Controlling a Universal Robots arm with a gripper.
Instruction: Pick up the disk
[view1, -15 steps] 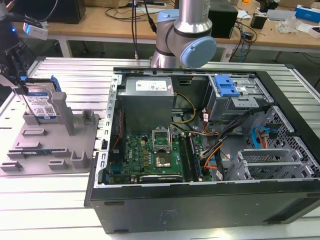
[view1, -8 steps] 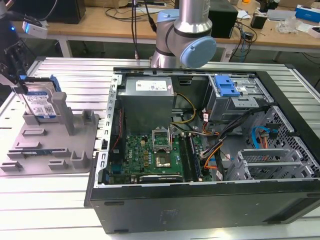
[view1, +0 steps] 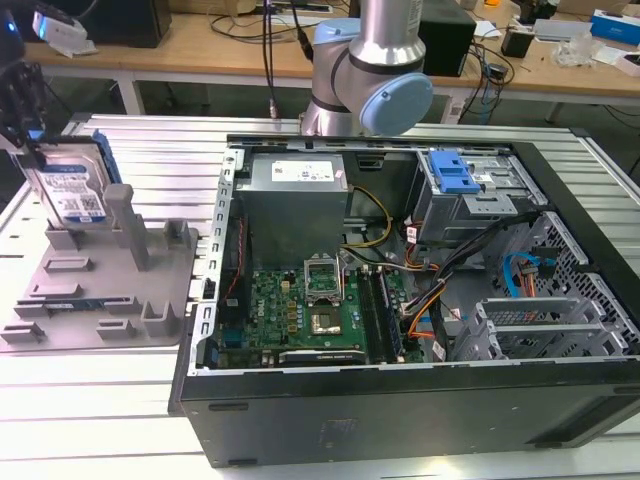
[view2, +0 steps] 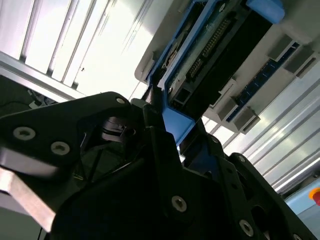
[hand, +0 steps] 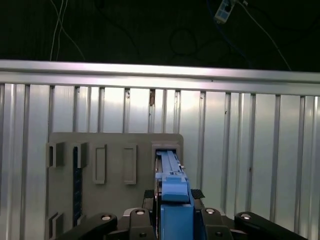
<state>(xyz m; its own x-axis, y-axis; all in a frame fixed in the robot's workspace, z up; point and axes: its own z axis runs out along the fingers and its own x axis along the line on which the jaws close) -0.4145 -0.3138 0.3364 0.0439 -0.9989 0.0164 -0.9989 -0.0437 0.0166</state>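
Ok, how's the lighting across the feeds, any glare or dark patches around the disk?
Second wrist view: the ribbed table is blown out to white, while the tool body is nearly black. First wrist view: dark background beyond the table, but the disk and grey holder tray are evenly lit. Exterior view: even light, the disk is readable, with mild sheen on the table.

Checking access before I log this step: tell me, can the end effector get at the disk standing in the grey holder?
Probably yes. In both wrist views the end effector already sits at the upper edge of the disk, its fingers either side of the blue rail; nothing stands between them.
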